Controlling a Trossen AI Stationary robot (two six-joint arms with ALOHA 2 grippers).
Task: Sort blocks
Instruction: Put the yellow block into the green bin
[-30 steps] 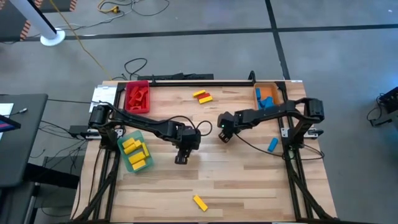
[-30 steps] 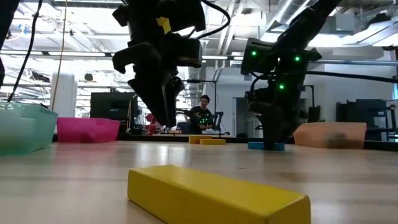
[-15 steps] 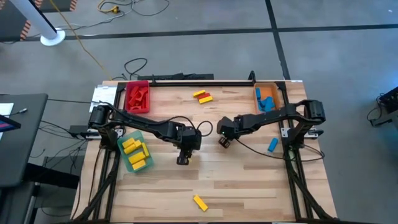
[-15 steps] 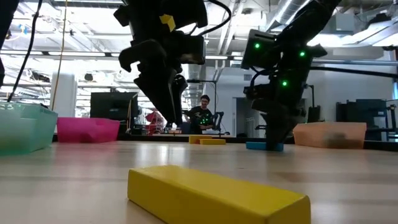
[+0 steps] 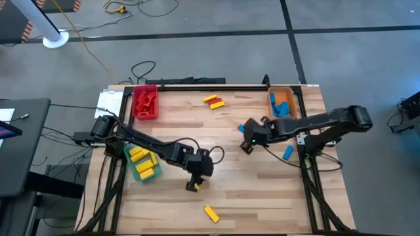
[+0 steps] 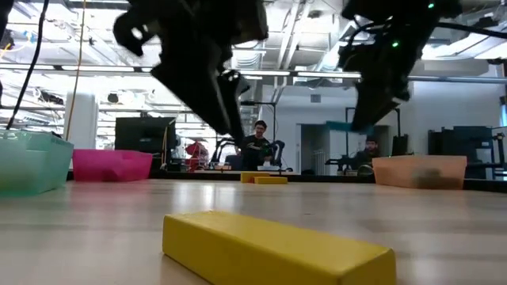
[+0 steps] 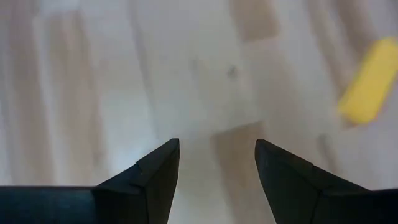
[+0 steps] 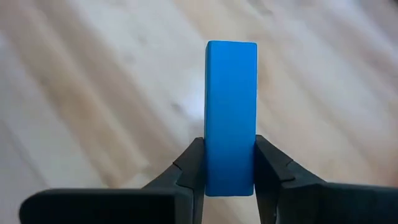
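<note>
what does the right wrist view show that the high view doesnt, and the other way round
Only the right wrist view: the right gripper clamps a blue block at one end, its two fingers pressed to its sides, most of the block sticking out beyond them.

Only the high view: the red tray, green tray, orange tray, the left gripper, and loose blocks such as the yellow one near the front edge.

Both: the blue block held over bare wooden table.

Small blue rectangular block (image 8: 231,118): lifted off wooden tabletop (image 5: 262,190), now clamped in right gripper (image 5: 244,128). Left gripper (image 5: 192,187): shifted nearer loose yellow rectangular block (image 5: 210,214).
</note>
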